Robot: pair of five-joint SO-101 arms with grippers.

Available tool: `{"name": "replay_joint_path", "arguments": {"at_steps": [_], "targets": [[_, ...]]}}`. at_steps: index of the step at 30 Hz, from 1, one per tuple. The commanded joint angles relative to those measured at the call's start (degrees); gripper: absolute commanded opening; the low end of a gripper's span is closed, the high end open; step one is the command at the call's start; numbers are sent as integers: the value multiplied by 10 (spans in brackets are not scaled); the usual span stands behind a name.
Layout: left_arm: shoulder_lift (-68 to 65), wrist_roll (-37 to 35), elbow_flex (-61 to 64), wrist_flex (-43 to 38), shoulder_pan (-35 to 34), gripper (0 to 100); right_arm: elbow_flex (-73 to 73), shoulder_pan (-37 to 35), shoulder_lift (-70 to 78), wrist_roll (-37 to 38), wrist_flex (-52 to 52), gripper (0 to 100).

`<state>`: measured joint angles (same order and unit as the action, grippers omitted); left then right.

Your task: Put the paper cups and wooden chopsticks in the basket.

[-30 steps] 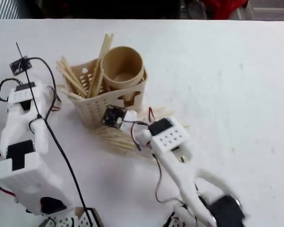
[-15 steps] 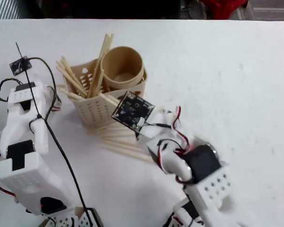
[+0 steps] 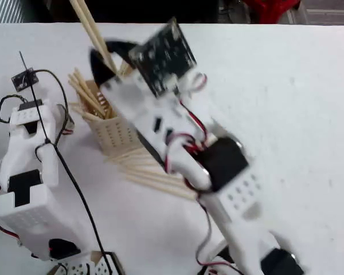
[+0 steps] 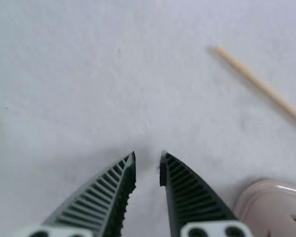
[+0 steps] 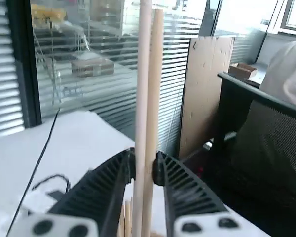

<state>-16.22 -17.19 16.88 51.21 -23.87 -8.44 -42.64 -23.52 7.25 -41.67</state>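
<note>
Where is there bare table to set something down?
Bare: the table right of the right arm, out to its far edge. Crowded: around the basket, with loose chopsticks in front and the left arm beside it.

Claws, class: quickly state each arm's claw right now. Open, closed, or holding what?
Left claw: slightly open, holding nothing.
Right claw: closed on wooden chopsticks.

Two arms, one basket, chopsticks in three lots

One basket [image 3: 112, 134]; two arms, the left arm [image 3: 26, 172] and the right arm [image 3: 218, 172]. Two held chopsticks [image 5: 147, 98] sit in the right gripper [image 5: 144, 155]. About four basket chopsticks [image 3: 86, 94] stand at the basket's 9 o'clock. Perhaps six loose chopsticks [image 3: 155, 177] lie at its 5 o'clock.
</note>
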Motion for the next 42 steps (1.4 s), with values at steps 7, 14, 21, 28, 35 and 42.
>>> {"name": "replay_joint_path", "arguments": {"at_steps": [7,14,21,28,35,42], "targets": [[2,-4,-4,-9,-3,104,24,-4,84,-43,207,17],[2,-3,-4,-9,5,104,213,-5,59,-41,333,16],[2,-3,-4,-9,5,104,239,4,51,-40,322,39],[2,-3,-4,-10,5,104,191,5,40,-41,249,110],[2,-2,-4,-10,5,105,105,5,40,-41,108,111],[2,-2,-3,-19,5,105,-11,4,-3,-45,-104,110]]}}
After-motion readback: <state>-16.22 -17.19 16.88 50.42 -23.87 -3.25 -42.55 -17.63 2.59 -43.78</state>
